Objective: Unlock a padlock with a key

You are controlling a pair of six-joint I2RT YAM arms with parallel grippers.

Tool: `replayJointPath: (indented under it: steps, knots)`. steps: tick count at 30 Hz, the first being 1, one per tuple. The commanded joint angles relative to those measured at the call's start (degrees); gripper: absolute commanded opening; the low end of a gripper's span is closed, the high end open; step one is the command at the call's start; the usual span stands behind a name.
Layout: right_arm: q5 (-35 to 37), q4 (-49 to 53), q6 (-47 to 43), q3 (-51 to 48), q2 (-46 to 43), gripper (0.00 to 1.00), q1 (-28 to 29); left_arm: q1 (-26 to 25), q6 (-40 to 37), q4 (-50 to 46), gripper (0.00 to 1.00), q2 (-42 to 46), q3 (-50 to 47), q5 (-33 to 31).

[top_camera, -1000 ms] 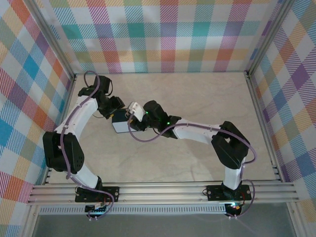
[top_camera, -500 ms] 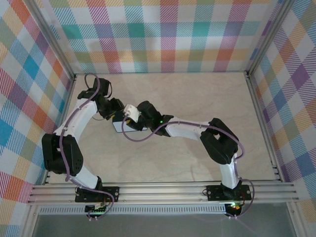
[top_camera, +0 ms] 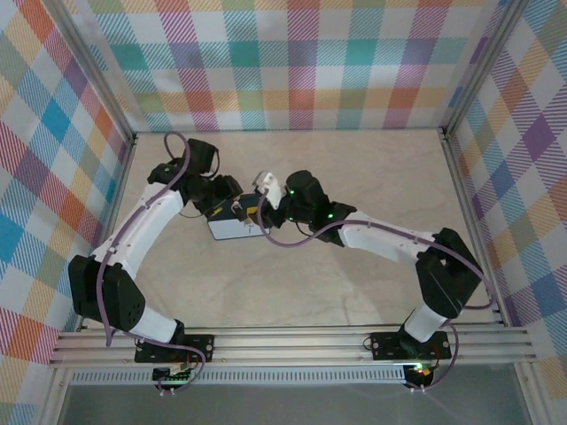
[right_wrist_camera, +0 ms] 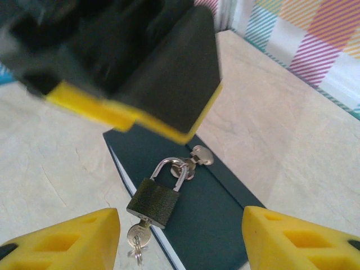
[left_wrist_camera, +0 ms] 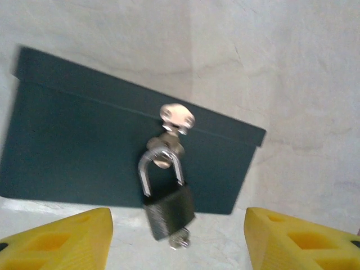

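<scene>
You're looking at a lab robot cell. Plaid-printed walls (top_camera: 301,62) and aluminium rails (top_camera: 292,345) box in your pale tabletop (top_camera: 390,177).

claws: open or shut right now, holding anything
left claw: open, holding nothing
right claw: open, holding nothing

The padlock (left_wrist_camera: 167,212) is dark olive-grey, its shackle (left_wrist_camera: 145,171) silver, and the key (right_wrist_camera: 136,241) is silver. The box (left_wrist_camera: 73,152) is dark teal. The fingers (left_wrist_camera: 62,239) are yellow, the walls (top_camera: 301,62) pastel plaid, the table (top_camera: 381,177) pale beige marble.
</scene>
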State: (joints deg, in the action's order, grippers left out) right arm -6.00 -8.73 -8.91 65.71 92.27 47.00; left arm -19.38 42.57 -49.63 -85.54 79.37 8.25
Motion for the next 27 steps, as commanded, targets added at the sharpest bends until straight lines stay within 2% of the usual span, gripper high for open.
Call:
replayJointPath:
  steps: [1,4,11,20,27]
  knots:
    - [-2.0,2.3,9.9,-1.8,-2.8,0.58,-2.8,-2.7,4.3,-2.4,0.65,-1.9,1.9,-3.3]
    - [-2.4,2.0,13.1,-4.5,-5.1,0.57,-4.1,-3.9,5.3,-2.1,0.66,-3.9,1.9,-4.0]
    - [-1.5,0.9,13.9,-9.5,-8.4,0.57,-4.1,-5.3,6.7,-3.5,0.66,-6.3,2.4,-7.5]
    - [-2.1,-0.5,14.7,-11.7,-8.9,0.56,-4.3,-5.9,9.4,-0.5,0.62,-8.4,0.2,-5.7]
    - [-2.4,-1.3,15.4,-13.2,-9.0,0.56,-4.3,-6.8,9.7,-2.1,0.59,-9.9,2.2,-5.6]
